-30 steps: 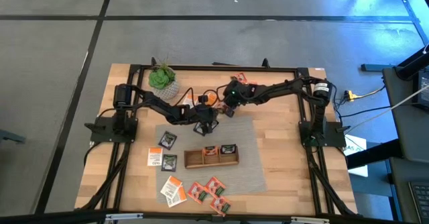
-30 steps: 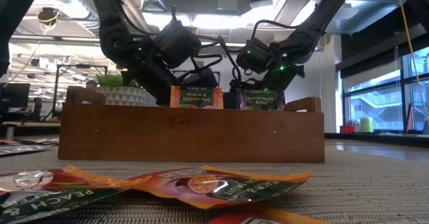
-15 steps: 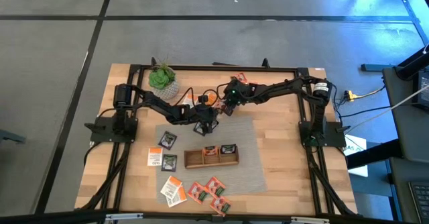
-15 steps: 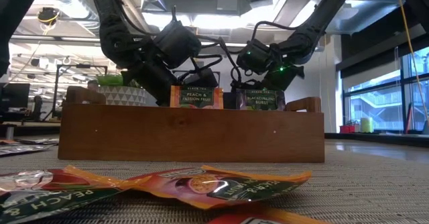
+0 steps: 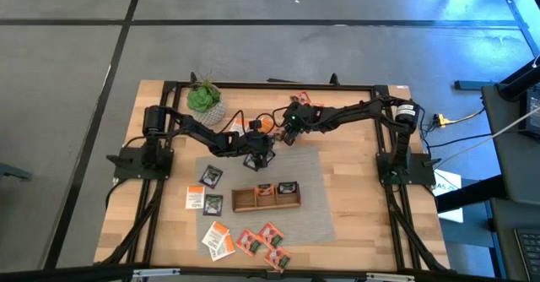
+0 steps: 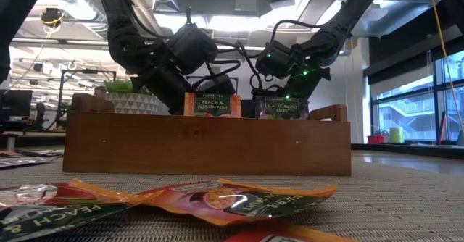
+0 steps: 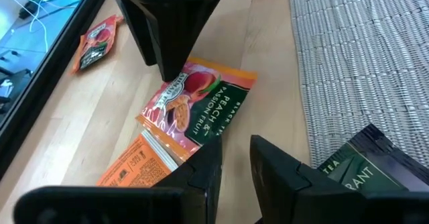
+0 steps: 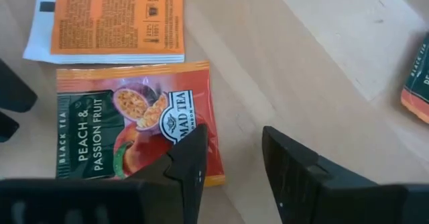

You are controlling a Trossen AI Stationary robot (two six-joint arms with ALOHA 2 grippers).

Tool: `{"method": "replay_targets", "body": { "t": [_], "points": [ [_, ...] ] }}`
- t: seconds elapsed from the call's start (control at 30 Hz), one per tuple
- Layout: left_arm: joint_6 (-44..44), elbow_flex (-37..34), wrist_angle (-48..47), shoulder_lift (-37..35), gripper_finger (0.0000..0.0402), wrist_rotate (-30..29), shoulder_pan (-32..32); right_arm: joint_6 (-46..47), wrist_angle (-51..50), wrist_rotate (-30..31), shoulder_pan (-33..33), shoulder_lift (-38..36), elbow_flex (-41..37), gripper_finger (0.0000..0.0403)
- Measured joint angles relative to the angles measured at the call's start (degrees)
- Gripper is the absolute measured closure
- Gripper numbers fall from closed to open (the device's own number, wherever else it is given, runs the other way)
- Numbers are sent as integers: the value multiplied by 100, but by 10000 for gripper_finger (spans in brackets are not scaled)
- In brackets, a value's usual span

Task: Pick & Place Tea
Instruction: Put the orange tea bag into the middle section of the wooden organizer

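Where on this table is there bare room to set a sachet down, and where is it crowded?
Bare wood lies right of the grey mat, toward the right arm's base. The mat right of the wooden tray is bare too. It is crowded at the back, where both pincers meet over sachets beside the plant, and front left among the loose sachets.

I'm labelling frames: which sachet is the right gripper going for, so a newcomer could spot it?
Find the wooden tray, then look toward the table's far edge, where both arms meet. Under the right gripper lies a Peach & Passion Fruit sachet, orange-red and face up; its neighbour shows printed orange text.
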Motion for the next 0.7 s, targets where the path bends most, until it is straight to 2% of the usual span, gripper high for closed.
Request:
{"method": "replay_targets", "body": {
  "t": [0.13,0.53,0.7],
  "points": [
    [57,0,-27,0,327,-36,0,127,-9,4,0,0,0,256],
    [1101,13,-33,-14,327,-156,-6,434,-22,-520,-28,0,0,256],
    [1533,17,-37,-20,327,-197,-7,434,-20,-559,-26,0,0,256]
  ]
}}
